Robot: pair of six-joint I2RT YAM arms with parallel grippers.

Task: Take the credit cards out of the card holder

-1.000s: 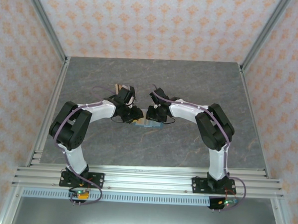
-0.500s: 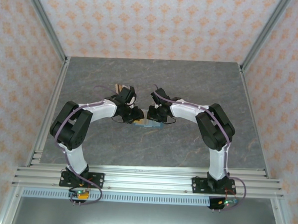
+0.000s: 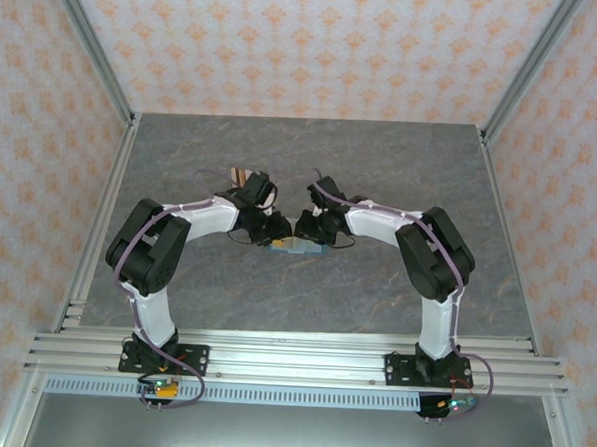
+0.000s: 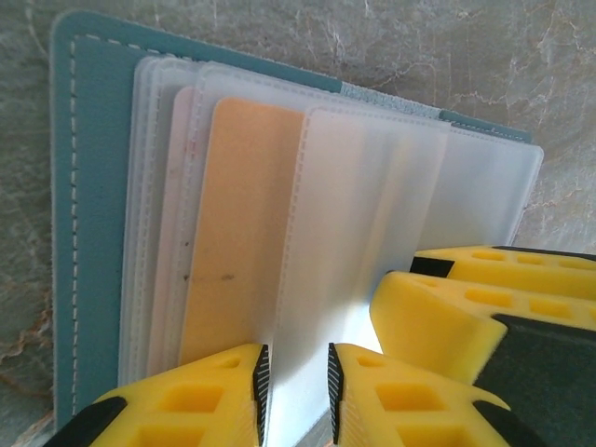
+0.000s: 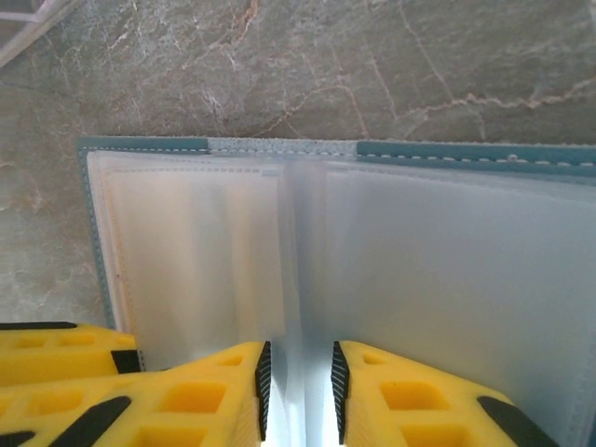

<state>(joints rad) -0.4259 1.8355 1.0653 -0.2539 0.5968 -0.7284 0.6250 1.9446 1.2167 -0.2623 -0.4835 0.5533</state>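
Note:
The card holder [image 4: 88,186] lies open on the table, teal with frosted plastic sleeves fanned over it. A light orange card [image 4: 237,233] sits in one sleeve, and a pale pinkish card's edge [image 4: 182,168] peeks out to its left. My left gripper [image 4: 296,358] stands over a raised sleeve leaf, jaws narrowly apart. My right gripper [image 5: 300,354] straddles the sleeves' centre fold with a similar narrow gap. In the top view the two grippers, left [image 3: 276,228] and right [image 3: 306,228], meet over the card holder [image 3: 295,247]. No black card shows.
The grey marbled table [image 3: 382,168] surrounds the holder. The right gripper's yellow fingers [image 4: 466,307] crowd the left wrist view, and a left finger [image 5: 56,358] shows in the right wrist view. Metal frame posts [image 3: 106,73] and patterned walls border the table.
The left arm has shifted slightly over the card holder. The holder has stayed where it was.

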